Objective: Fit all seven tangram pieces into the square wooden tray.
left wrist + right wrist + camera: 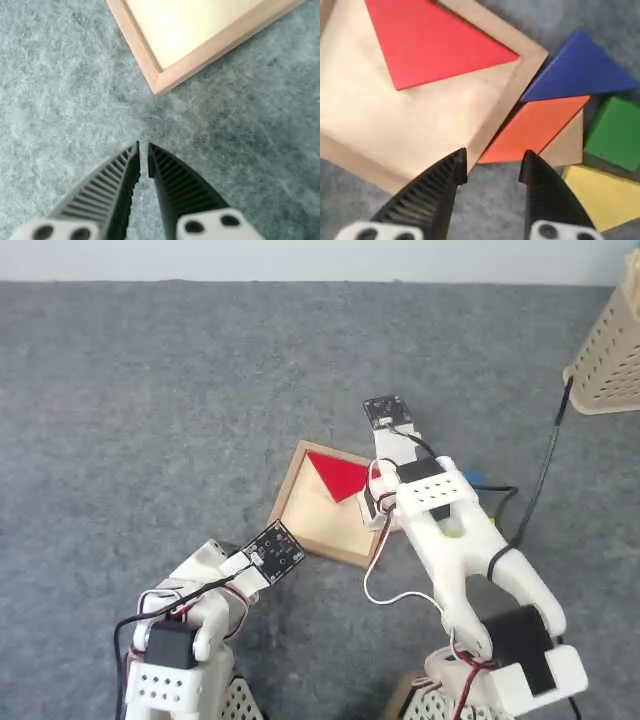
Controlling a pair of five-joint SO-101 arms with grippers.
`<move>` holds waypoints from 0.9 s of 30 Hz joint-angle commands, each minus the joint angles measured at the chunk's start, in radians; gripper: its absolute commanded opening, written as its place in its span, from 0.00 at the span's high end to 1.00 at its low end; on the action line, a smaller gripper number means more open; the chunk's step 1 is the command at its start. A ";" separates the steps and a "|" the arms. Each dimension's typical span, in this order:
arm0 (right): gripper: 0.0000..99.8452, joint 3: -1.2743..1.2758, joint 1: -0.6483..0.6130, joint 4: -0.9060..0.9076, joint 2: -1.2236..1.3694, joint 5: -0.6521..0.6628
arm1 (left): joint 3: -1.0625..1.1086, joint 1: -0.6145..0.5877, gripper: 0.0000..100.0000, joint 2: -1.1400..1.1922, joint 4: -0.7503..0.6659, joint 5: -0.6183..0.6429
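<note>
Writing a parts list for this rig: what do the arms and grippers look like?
The left arm and right arm have white shells, black servo blocks and thin red, white and black cables. The left gripper and right gripper have black, ribbed, tapered fingers.

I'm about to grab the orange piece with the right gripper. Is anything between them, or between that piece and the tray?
Nothing visible between the open right gripper and the orange piece. Only the rim of the tray lies between it and the bare floor; the red triangle sits farther in.
</note>
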 commanded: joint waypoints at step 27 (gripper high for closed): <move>0.96 -0.143 0.142 0.015 0.160 0.158 | -0.010 -0.003 0.97 -0.017 0.005 -0.014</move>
